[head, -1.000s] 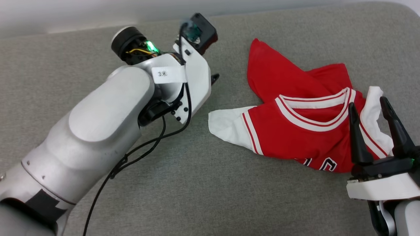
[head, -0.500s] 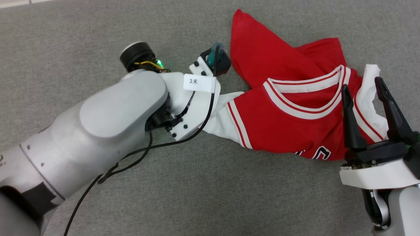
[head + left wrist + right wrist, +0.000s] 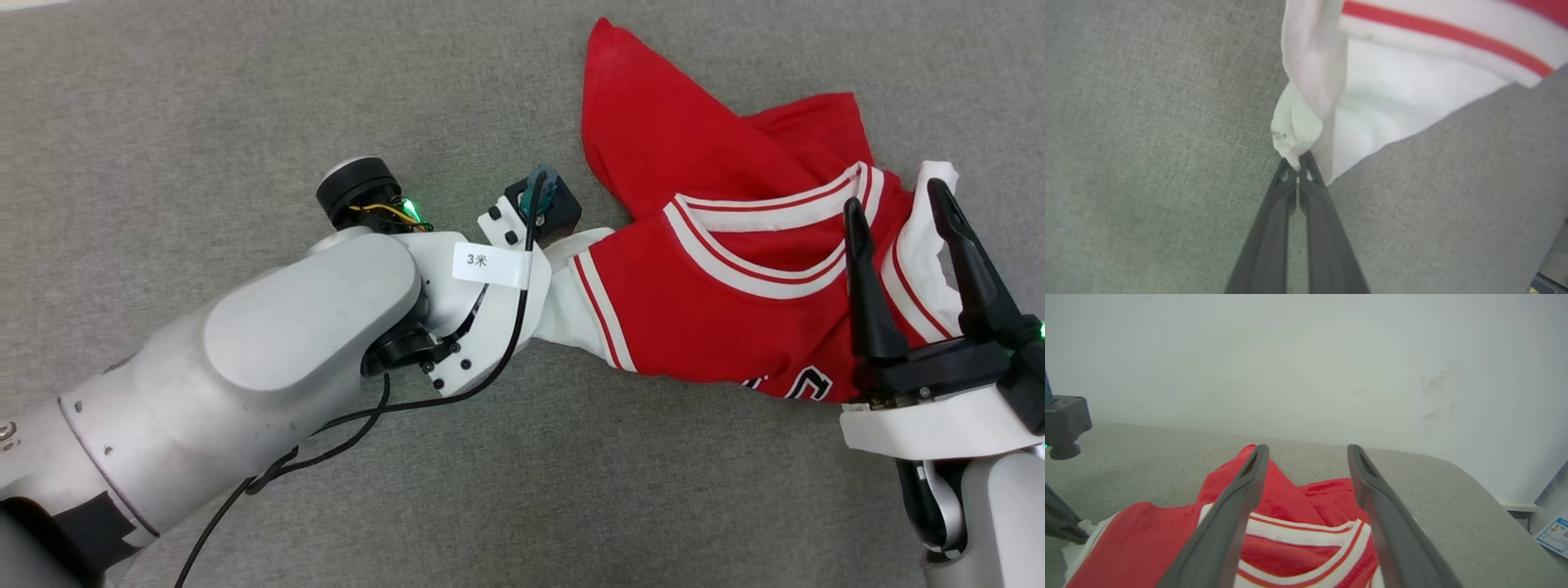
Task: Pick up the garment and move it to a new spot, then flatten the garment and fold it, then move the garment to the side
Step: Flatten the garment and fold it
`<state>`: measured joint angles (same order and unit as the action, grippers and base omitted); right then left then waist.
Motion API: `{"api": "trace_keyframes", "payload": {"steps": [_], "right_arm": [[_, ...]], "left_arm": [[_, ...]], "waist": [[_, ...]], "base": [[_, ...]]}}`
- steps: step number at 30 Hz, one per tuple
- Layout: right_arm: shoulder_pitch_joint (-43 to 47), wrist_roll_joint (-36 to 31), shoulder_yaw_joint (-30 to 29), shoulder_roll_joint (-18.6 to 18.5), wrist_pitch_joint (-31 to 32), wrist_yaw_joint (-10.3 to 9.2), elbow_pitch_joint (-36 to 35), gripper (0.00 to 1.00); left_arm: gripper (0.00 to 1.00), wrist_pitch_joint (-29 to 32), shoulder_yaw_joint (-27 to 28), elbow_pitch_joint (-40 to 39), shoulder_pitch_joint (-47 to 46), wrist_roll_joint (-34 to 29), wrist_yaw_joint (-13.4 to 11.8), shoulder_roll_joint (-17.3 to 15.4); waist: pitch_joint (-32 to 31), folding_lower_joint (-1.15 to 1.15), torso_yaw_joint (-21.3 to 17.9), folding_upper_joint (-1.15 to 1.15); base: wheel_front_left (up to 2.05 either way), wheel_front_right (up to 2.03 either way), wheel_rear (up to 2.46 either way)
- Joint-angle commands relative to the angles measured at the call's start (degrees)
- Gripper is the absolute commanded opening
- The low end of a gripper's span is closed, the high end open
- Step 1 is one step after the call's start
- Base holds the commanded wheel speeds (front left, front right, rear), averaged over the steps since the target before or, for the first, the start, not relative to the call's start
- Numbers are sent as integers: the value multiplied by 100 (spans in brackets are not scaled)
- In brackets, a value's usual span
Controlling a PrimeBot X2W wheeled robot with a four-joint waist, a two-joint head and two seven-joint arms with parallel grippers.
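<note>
Two long dark fingers [image 3: 1274, 228] of the left gripper [image 3: 1298, 162] meet at their tips, pinched tight on a crumpled corner of the garment [image 3: 710, 327]. The corner belongs to the white sleeve end [image 3: 1372, 106], which bunches into a small knot right at the fingertips and fans out beyond them. From the head view the left wrist covers this grip, a black cable [image 3: 359, 416] looping along the pale forearm and a white label [image 3: 483, 261] stuck near the wrist. Whether the pinched corner is raised off the surface [image 3: 204, 106] cannot be told.

Right of that arm, the garment lies rumpled on the grey surface, a soft red jersey with one pointed flap thrown up towards the far edge. A white band with a thin red stripe trims the sleeve, and the collar [image 3: 767, 269] curves across the middle in the same white and red stripes. Part of the black-and-white lettering peeks out at the near hem.

Farther right, the right gripper [image 3: 894, 196] has its tapering fingers spread wide with nothing between them. Seen from the head, they lie over the right end of the collar and the second white sleeve; contact with the cloth cannot be judged. The surface looks like a coarse woven fabric with a rounded corner, set against a pale wall [image 3: 1290, 355].
</note>
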<state>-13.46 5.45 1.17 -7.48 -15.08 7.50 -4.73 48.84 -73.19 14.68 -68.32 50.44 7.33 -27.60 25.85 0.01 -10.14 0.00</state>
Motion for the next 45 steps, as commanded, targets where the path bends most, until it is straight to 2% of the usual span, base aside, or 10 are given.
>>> {"api": "trace_keyframes", "payload": {"steps": [1, 8, 14, 21, 24, 29, 34, 38, 40, 45], "right_arm": [[-21, -21, -9, -35, -13, -3, 23, 100], [465, -15, -253, -93, -13, -2, 81, 100], [778, 5, -340, -104, -13, -2, 80, 100], [919, -17, -270, -102, -13, -3, 124, 100], [995, -32, -247, -125, -13, -3, 131, 100], [1089, -51, -262, -169, -13, -2, 166, 100], [1157, -51, -316, -194, -13, -2, 197, 100], [1213, -56, -328, -176, -13, -3, 239, 100], [1243, -63, -337, -158, -12, -2, 274, 100], [1282, -55, -346, -104, -13, -3, 332, 100]], "left_arm": [[0, -163, -30, 50, 37, -2, 9, 21], [0, -1836, -13, 173, 31, 95, 4, -284], [0, -2610, 21, 269, 591, 377, -2, -835], [0, -3085, 122, 391, 1530, 784, -348, -1480], [0, -3269, 196, 536, 2104, 1119, -564, -1867], [0, -3388, 240, 766, 2729, 1499, -822, -2270], [0, -3396, 251, 959, 3193, 1838, -939, -2420], [0, -3487, 261, 1051, 3336, 1926, -936, -2286], [100, -3631, 299, 1082, 3301, 1869, -977, -2208], [100, -3802, 405, 975, 2920, 1666, -1001, -2227]], "waist": [[-102, -1, 72, 0], [-852, -1, 535, 0], [-1301, -1, 968, 0], [-1498, -1, 1268, 0], [-1556, -1, 1299, 0], [-1594, -1, 1274, 0], [-1597, -1, 1258, 0], [-1651, -1, 1276, 0], [-1710, -1, 1298, 0], [-1892, -1, 1346, 0]], "base": [[0, 0, 0], [0, 0, 0], [0, 0, 0], [0, 0, 0], [0, 0, 0], [0, 0, 0], [0, 0, 0], [0, 0, 0], [0, 0, 0], [0, 0, 0]]}}
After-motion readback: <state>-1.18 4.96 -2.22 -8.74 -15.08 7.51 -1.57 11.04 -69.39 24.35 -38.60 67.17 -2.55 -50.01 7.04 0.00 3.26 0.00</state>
